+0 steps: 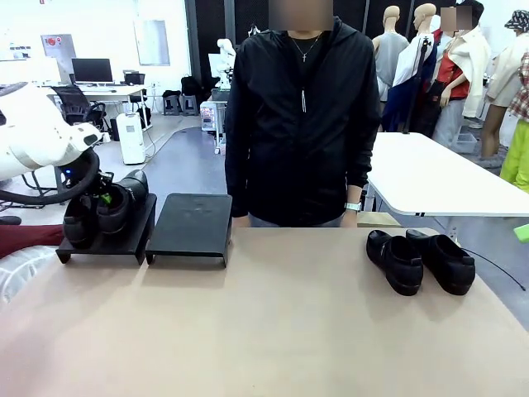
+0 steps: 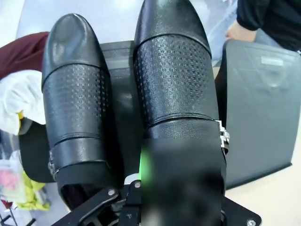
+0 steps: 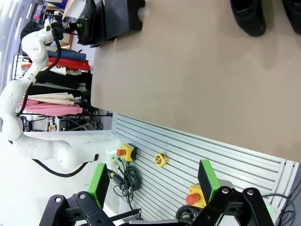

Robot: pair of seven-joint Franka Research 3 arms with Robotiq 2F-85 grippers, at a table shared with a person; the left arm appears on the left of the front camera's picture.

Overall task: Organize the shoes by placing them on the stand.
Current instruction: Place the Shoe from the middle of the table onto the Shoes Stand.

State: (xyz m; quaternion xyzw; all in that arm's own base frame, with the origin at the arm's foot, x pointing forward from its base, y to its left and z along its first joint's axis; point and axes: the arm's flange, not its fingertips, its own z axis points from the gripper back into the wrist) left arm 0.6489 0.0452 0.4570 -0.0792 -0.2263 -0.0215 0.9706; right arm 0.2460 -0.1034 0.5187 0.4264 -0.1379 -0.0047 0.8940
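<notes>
Front view sets two shoes [image 1: 116, 211] side by side on the left stand [image 1: 124, 244] at the table's [image 1: 264, 331] far left corner, with the left gripper [image 1: 103, 198] at their heels. A second stand [image 1: 190, 225] sits just beside it. The other two shoes [image 1: 397, 263] lie well apart, near the right edge, across broad bare tabletop. A person [image 1: 297, 124] stands at the far edge.

Left wrist view adds perforated uppers and a metal buckle [image 2: 223, 136]. The jaws are closed over one heel, but blur hides whether they pinch any leather.

Right wrist view shows the right gripper [image 3: 153, 188] spread wide and holding nothing, off the table's near edge.
</notes>
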